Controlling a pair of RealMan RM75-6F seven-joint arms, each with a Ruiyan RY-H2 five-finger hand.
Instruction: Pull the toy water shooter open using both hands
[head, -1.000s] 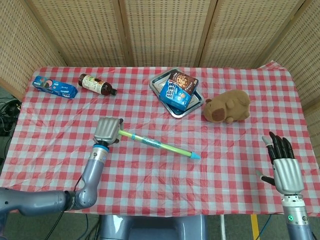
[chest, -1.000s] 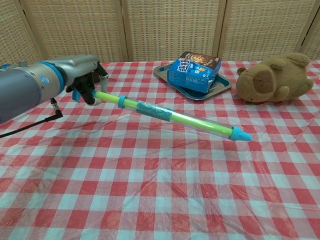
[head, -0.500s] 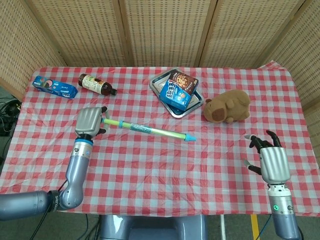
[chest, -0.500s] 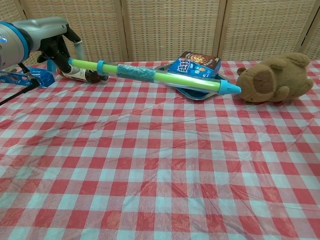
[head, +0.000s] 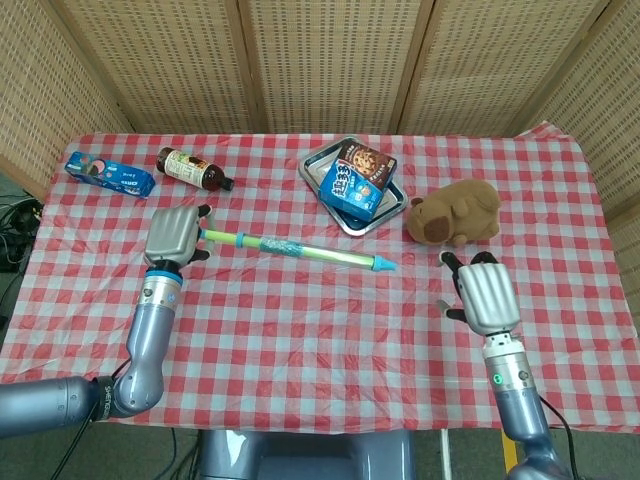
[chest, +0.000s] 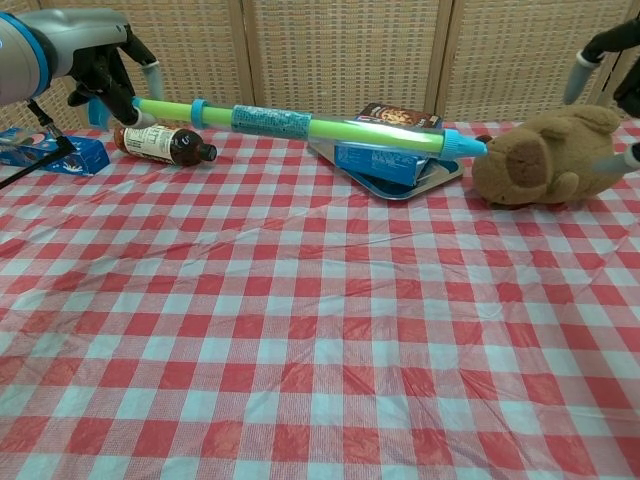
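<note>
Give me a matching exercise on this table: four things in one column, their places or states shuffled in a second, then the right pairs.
Things:
1. water shooter
2. brown bottle
3. plush toy
4. snack boxes

Places or states:
A. lying in the metal tray
B. held at one end by the left hand, off the cloth
C. lying on its side next to the blue packet
D. sitting on the cloth beyond the empty right hand

Pairs: 1-B, 2-C, 3-D, 4-A
</note>
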